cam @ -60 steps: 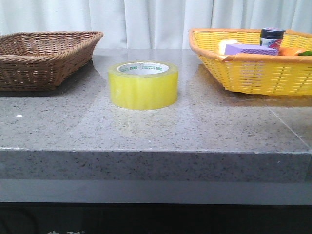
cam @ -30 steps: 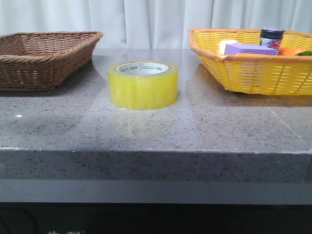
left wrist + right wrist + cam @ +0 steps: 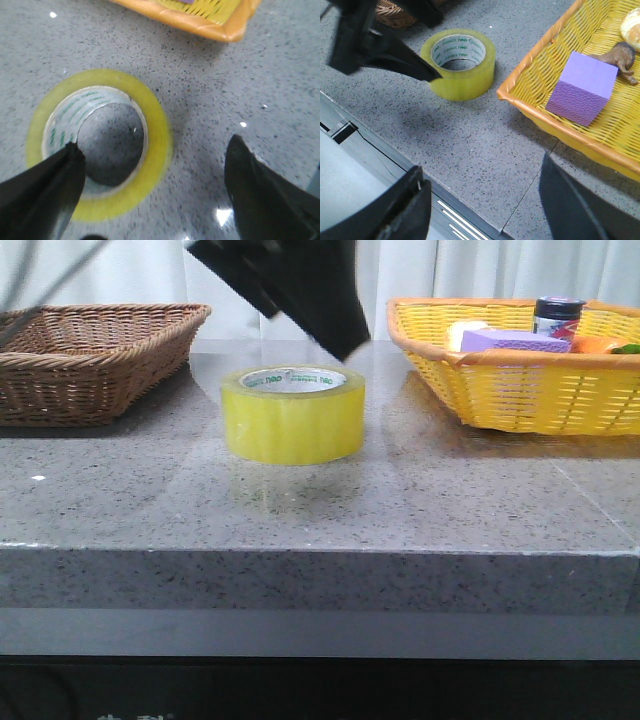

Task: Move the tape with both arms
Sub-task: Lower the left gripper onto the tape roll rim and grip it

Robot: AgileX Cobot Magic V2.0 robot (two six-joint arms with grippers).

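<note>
In the front view the left gripper (image 3: 335, 335) is a blurred dark mass cut off at the top edge, its fingertips hard to separate. From its wrist the fingers (image 3: 42, 192) stand wide apart above the tape (image 3: 100, 142), one tip over the roll's rim, the other beside it over bare counter. The right gripper (image 3: 485, 200) hangs spread well away. Translucent yellow roll, flat, hollow core up

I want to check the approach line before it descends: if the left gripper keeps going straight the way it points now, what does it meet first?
Most likely the tape. The left gripper is open above it, one fingertip over the hollow core, the other beyond the roll's outer wall, over bare table. Its height above the roll is unclear.
</note>
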